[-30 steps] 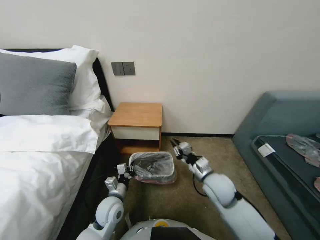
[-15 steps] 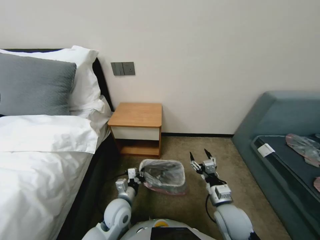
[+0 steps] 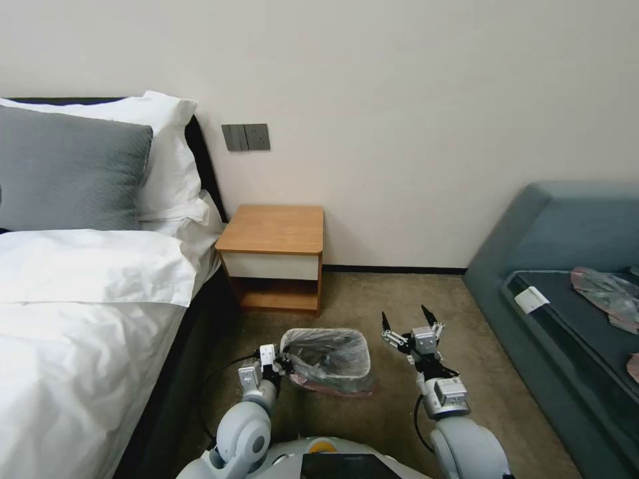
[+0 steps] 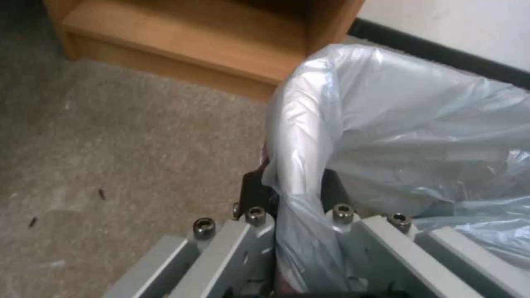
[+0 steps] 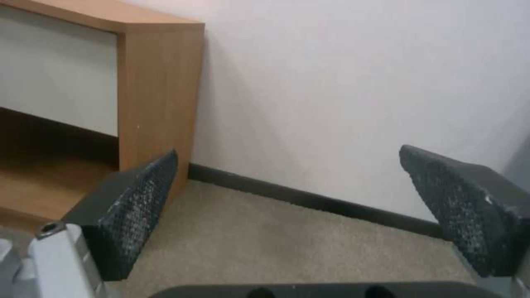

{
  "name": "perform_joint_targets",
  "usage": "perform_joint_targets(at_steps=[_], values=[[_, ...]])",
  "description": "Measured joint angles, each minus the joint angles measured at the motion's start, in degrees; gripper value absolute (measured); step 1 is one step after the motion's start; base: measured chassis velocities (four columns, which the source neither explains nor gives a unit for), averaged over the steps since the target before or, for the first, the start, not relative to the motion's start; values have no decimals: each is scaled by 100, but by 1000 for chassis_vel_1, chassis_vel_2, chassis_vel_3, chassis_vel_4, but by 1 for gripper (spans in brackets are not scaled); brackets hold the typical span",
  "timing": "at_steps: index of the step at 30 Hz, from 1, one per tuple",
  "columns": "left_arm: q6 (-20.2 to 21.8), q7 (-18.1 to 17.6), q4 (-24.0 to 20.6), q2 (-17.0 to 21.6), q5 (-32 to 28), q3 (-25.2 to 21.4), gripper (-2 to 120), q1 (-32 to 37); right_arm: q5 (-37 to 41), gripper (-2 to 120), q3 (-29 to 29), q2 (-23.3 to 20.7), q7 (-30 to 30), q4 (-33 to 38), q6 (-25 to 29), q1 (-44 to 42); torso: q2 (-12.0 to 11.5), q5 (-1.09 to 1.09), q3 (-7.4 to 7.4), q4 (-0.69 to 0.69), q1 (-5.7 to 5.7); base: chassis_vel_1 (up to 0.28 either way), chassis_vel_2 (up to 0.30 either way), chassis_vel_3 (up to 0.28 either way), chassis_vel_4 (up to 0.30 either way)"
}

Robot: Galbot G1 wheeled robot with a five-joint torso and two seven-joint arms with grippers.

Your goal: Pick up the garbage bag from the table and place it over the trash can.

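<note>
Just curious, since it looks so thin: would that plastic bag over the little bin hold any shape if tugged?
Probably not. The garbage bag is thin, wrinkled and see-through, so it likely just drapes. The left gripper is pinching its rim; a hard pull might stretch or tear it, or drag the light-looking trash can.

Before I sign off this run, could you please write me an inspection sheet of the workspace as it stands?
Surface: table, top bare; floor carpeted.
Job's things: garbage bag lines the trash can, standing on the carpet in front of the table; bag's pink-red edge hangs outside.
Clutter: pinkish plastic pieces and a white card on the sofa.
Grippers: left pincer shut on the bag-covered rim; right pincer open, empty, beside the can.
Cables: black cable hanging in a loop from the left arm.
Surroundings: bed, wall switches.
</note>
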Motion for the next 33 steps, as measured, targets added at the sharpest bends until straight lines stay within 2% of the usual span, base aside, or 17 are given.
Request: perform_joint_targets(at_steps=[9,12,13,17,18,21,22,25,26,29,31,33], values=[[180,8,214,-35,45,-56,7,-109,43,100,-51,-51,4,-110,-46,120,0,0,0,0,0,0,0,0,0],[242,42,304,-29,191,-63,19,-199,82,100,-46,-88,10,-138,-55,133,0,0,0,-1,0,0,0,0,0],[242,42,304,-29,191,-63,19,-199,82,100,-46,-88,10,-138,-55,133,0,0,0,-1,0,0,0,0,0],[269,91,389,-7,244,-34,37,-344,152,100,-32,-138,29,-144,-56,148,0,0,0,-1,0,0,0,0,0],[269,91,389,-7,244,-34,37,-344,152,100,-32,-138,29,-144,-56,148,0,0,0,-1,0,0,0,0,0],[302,91,386,-9,250,-25,53,-386,185,100,-28,-172,46,-139,-68,188,0,0,0,-1,0,0,0,0,0],[302,91,386,-9,250,-25,53,-386,185,100,-28,-172,46,-139,-68,188,0,0,0,-1,0,0,0,0,0],[312,91,341,-11,291,-29,66,-375,231,100,-29,-224,66,-106,-115,220,0,-1,0,-1,0,0,0,0,0],[312,91,341,-11,291,-29,66,-375,231,100,-29,-224,66,-106,-115,220,0,-1,0,-1,0,0,0,0,0],[315,102,313,-11,439,-59,81,-335,253,100,-39,-257,84,-88,-144,245,0,0,1,-1,0,0,0,0,0],[315,116,314,-11,493,-65,84,-330,257,100,-46,-264,91,-82,-151,251,0,0,1,-1,0,0,0,0,0],[303,154,311,-16,652,-76,94,-319,264,100,-64,-281,102,-48,-182,262,0,0,1,-1,0,0,0,0,0]])
